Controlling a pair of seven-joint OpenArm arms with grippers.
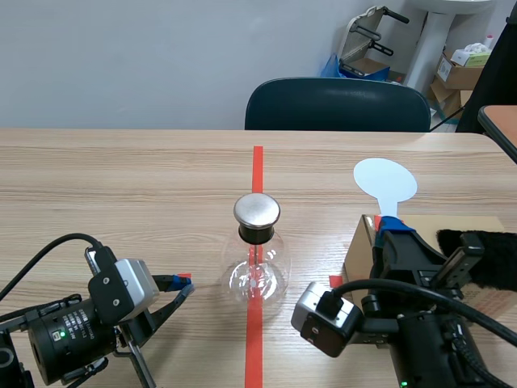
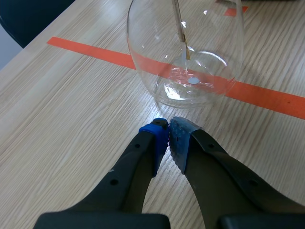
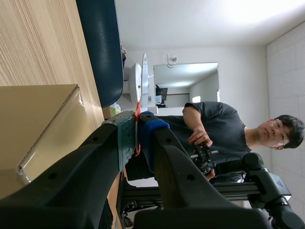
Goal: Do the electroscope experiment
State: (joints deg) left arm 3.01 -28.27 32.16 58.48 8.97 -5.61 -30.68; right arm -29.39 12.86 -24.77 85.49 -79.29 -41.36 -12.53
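Glass flask (image 1: 257, 263) with a metal cap (image 1: 257, 211) stands mid-worktop (image 1: 121, 186), the left claw (image 2: 168, 128) pressed together on nothing just beside it, while the right claw (image 3: 137, 125) pinches a white paddle (image 1: 385, 182) by its stem, held flat, probably so its disc can reach the cap.

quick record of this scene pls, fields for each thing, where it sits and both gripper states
electroscope: clear glass flask with metal cap, upright on the red tape line, mid table
inside flask: thin rod with a small strip at its end
left gripper: shut on nothing, low over the table, just short of the flask
right gripper: shut on white paddle, round end sticking out ahead of the fingers
cardboard box: under the right arm
dark fuzzy cloth: beside the right arm
chair: behind the table
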